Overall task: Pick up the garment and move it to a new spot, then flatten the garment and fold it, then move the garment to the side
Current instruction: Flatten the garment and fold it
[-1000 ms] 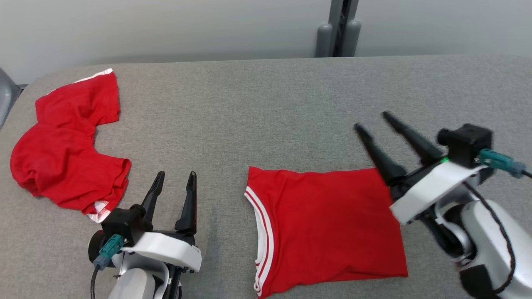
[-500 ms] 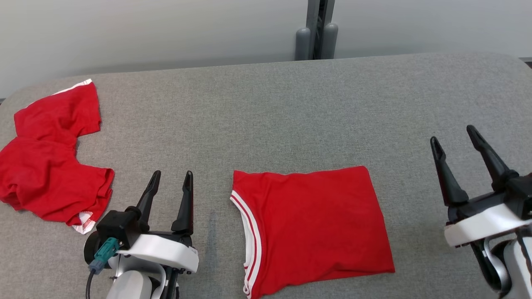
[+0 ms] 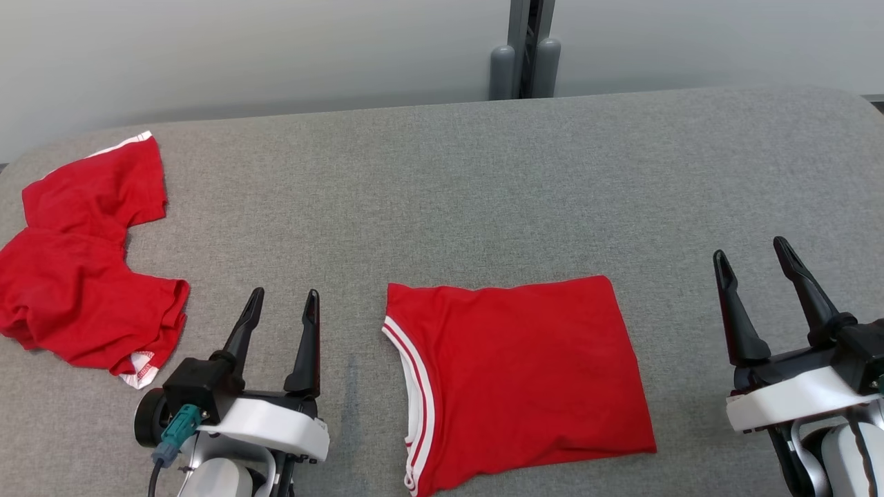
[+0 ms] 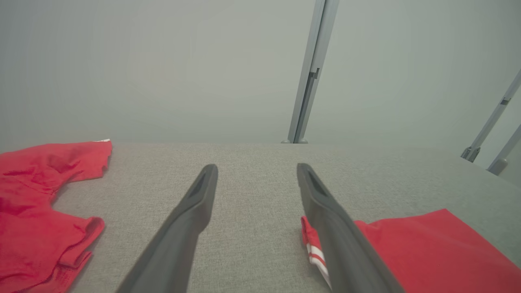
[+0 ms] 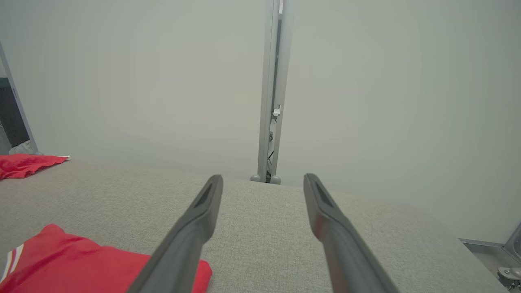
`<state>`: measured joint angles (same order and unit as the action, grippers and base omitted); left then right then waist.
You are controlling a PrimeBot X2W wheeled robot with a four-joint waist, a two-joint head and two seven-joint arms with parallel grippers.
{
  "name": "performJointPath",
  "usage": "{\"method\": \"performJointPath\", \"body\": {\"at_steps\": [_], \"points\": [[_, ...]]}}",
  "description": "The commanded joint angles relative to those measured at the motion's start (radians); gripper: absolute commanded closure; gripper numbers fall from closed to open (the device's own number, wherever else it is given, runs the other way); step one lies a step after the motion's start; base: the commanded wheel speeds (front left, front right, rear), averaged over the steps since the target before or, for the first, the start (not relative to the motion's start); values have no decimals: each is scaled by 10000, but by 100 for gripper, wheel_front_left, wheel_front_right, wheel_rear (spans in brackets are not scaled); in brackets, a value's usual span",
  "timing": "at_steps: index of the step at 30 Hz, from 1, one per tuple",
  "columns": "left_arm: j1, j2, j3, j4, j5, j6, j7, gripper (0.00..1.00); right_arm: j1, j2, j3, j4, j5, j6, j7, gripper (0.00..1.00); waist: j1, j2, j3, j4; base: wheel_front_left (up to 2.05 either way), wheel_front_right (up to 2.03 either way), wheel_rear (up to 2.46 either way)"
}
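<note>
A red garment (image 3: pixel 518 373) with white-striped trim lies folded into a flat rectangle at the table's front middle. It also shows in the left wrist view (image 4: pixel 427 252) and the right wrist view (image 5: pixel 81 260). A second red garment (image 3: pixel 83 276) lies crumpled at the far left (image 4: pixel 36 203) (image 5: pixel 24 165). My left gripper (image 3: pixel 284 295) is open and empty, hovering between the two garments (image 4: pixel 257 167). My right gripper (image 3: pixel 751 250) is open and empty too, standing clear to the right of the folded garment (image 5: pixel 263 177).
The grey fabric-covered table (image 3: pixel 449 193) has rounded far corners and bare cloth across its back and right. A grey metal post (image 3: pixel 525 48) stands behind its far edge against a pale wall.
The head camera has shifted. My right gripper has drawn back from the folded garment's right edge to the lower right. My left gripper has kept about the same height. Both garments lie as before.
</note>
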<state>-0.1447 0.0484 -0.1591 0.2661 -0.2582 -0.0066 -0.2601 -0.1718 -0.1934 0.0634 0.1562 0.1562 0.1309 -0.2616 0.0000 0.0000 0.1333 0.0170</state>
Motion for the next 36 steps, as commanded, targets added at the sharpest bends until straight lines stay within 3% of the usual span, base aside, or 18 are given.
{"method": "performJointPath", "body": {"at_steps": [1,20,22,36], "points": [[100,43,26,-72,-4,-5,-40,0,125,18,-60,-44,-93,-3,-62,0,0,0,12,17,0,0,0],[233,44,-42,-548,-94,78,-40,0,86,111,-35,-162,-222,-3,-68,0,0,0,-18,93,0,0,0],[386,43,-30,-726,-547,111,-40,0,69,122,-28,-158,-213,-3,-68,0,0,0,-39,87,0,0,0],[566,43,-158,-1126,-223,367,-40,0,52,110,68,-107,-124,-3,-68,0,0,0,-129,138,0,0,0]]}}
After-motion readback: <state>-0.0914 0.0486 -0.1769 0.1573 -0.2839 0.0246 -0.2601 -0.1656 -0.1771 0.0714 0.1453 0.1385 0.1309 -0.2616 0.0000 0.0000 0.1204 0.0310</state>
